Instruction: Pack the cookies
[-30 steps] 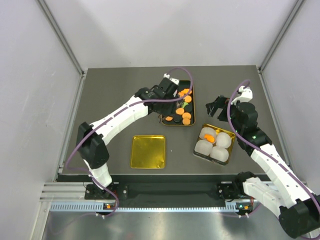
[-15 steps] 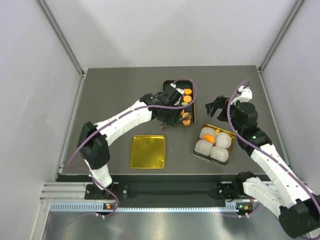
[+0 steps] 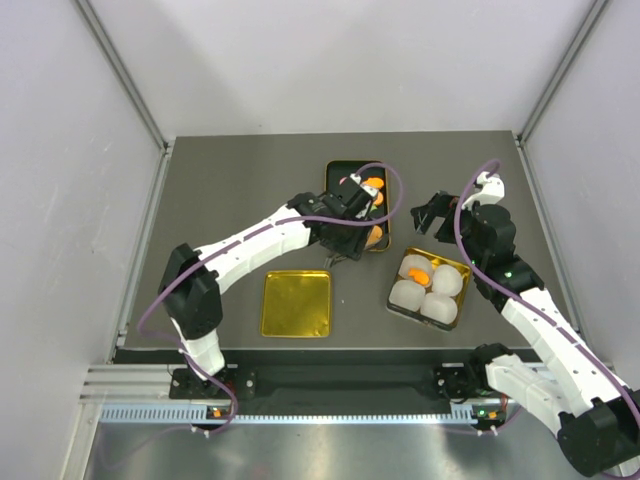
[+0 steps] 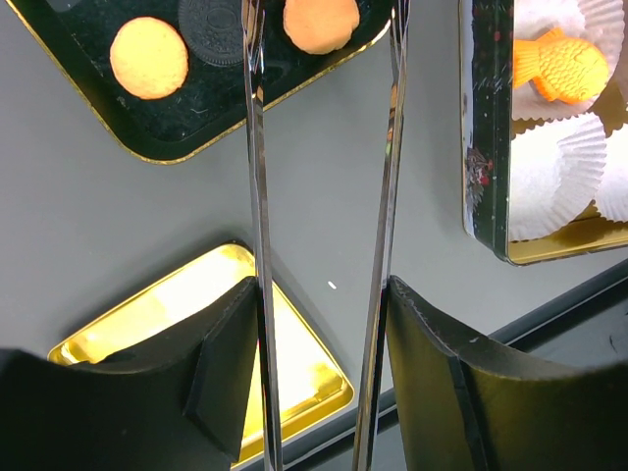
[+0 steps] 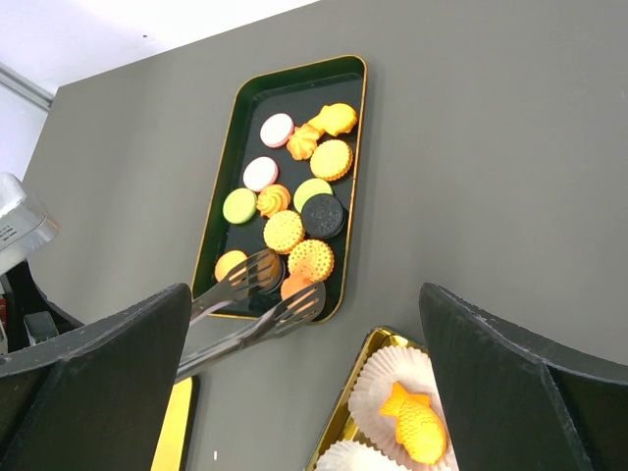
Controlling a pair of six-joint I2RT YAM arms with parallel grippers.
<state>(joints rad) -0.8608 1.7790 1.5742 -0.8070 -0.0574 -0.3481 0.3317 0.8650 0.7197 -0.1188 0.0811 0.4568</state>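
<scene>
I'm looking at a grey bench (image 3: 240, 190) closed in by white walls (image 3: 350, 60). My left fingers (image 4: 231, 378) are partly closed, clamped on steel tongs (image 4: 257, 245). My right fingers (image 5: 108, 383) stand wide, holding nothing. The cookies (image 5: 294, 211) lie in a black tray (image 5: 285, 83) ahead of the left fingers, with the tong tips over the orange ones at the nearest end. From the right fingers, the cookies lie ahead and to the left.

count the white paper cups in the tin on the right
4, in a two-by-two block inside the gold tin: far-left cup holding an orange fish cookie, far-right cup, near-left cup, near-right cup. None seem hidden.
</scene>
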